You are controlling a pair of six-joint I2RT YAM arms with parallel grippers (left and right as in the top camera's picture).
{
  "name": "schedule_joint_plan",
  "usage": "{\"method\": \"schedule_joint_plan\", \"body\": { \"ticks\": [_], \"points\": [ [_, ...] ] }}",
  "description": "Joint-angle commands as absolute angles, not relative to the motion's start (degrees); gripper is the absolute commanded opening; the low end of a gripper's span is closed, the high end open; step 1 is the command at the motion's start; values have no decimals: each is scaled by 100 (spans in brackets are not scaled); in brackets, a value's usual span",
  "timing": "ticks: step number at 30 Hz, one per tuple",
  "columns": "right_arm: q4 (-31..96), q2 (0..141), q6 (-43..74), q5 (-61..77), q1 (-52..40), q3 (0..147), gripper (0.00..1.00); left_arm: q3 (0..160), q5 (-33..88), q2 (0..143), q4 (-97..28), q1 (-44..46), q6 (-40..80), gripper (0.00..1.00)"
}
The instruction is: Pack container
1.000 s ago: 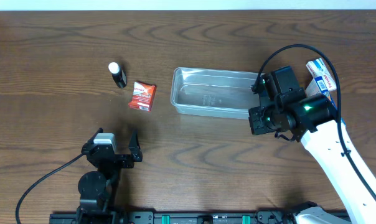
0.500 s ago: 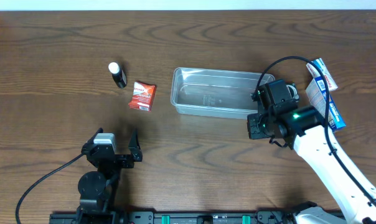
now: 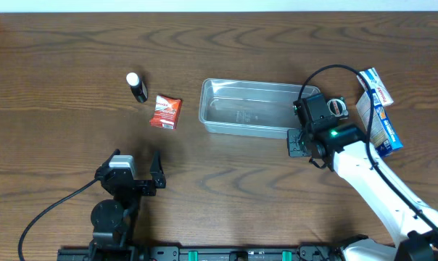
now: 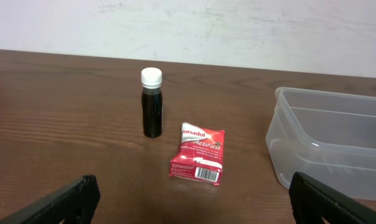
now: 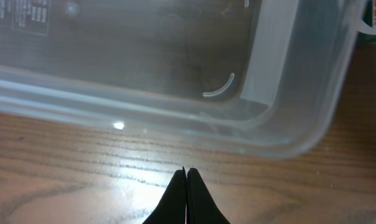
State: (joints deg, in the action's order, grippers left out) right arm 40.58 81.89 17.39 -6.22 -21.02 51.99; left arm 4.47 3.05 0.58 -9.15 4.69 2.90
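Observation:
The clear plastic container [image 3: 242, 128] lies empty at the table's middle; it also shows in the left wrist view [image 4: 300, 149] and the right wrist view [image 5: 287, 93]. My right gripper [image 3: 297, 142] is shut and empty, low over the table just in front of the container's near right corner, tips together [image 5: 187, 171]. My left gripper [image 3: 135, 176] is open and empty near the front edge, its fingers wide apart [image 4: 197, 202]. A black bottle with a white cap [image 3: 137, 87] stands left of the container, with a red packet [image 3: 165, 112] beside it.
Blue and white boxes [image 3: 377, 109] lie at the right, beside a small white round item [image 3: 338, 106] near the container's right end. The bottle [image 4: 152, 102] and the red packet [image 4: 198, 153] lie ahead of the left gripper.
My right arm has moved down, uncovering the blue and white boxes. Its shut gripper stays by the container's near right corner. The left arm has not moved.

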Motion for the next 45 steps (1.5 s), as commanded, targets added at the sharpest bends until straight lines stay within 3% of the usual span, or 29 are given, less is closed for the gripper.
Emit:
{"method": "schedule_joint_plan", "body": {
  "ticks": [1, 31, 38, 45],
  "points": [
    [3975, 8370, 1822, -805, -2167, 5168, 1, 290, 346, 23, -974, 480, 215, 98],
    [3529, 8477, 1514, -1466, -2167, 5168, 1, 290, 344, 23, -974, 480, 215, 98],
    [4571, 8235, 1219, -489, -2182, 5441, 1, 290, 344, 23, -974, 480, 215, 98],
    [5789, 7140, 1181, -1271, -1938, 6392, 1, 290, 344, 23, -974, 480, 215, 98]
  ]
}}
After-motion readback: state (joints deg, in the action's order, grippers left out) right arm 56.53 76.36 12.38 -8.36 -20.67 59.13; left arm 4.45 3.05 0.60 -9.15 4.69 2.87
